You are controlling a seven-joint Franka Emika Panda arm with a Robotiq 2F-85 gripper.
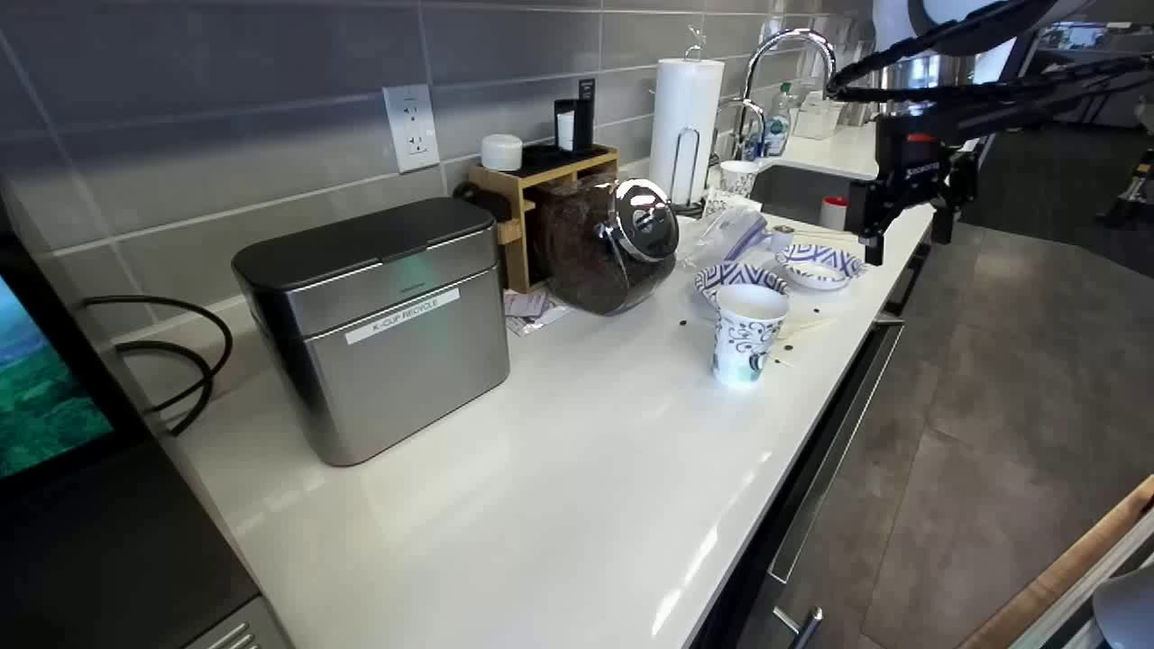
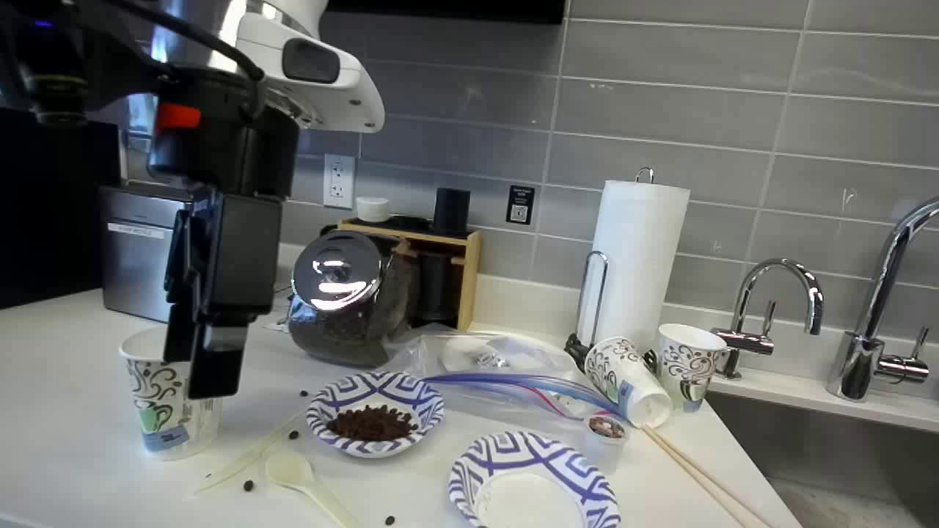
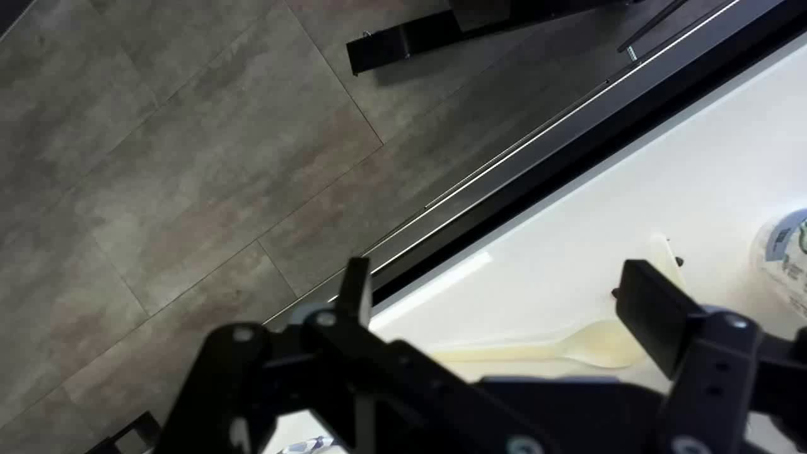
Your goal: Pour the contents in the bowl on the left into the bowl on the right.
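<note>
The left bowl point(image 2: 414, 392), patterned blue and white, holds dark beans point(image 2: 373, 424) on the counter. The right bowl point(image 2: 477, 462), of the same pattern, stands nearer the sink with its pale inside bare. Both show in an exterior view, the left bowl point(image 1: 721, 275) partly behind a cup and the right bowl point(image 1: 838, 257) beyond it. My gripper point(image 1: 907, 236) is open and empty, raised above the counter near its front edge. In the wrist view, the gripper point(image 3: 498, 296) has its fingers wide apart above a spoon. A sliver of a patterned rim shows at the lower edge there.
An upright paper cup point(image 2: 165, 400) stands left of the left bowl. A pale spoon point(image 2: 293, 469), scattered beans, a plastic bag point(image 2: 506, 385), a tipped cup point(image 2: 627, 381) and chopsticks point(image 2: 697, 469) lie around. A glass jar point(image 1: 595, 248) and steel bin point(image 1: 406, 342) stand along the wall.
</note>
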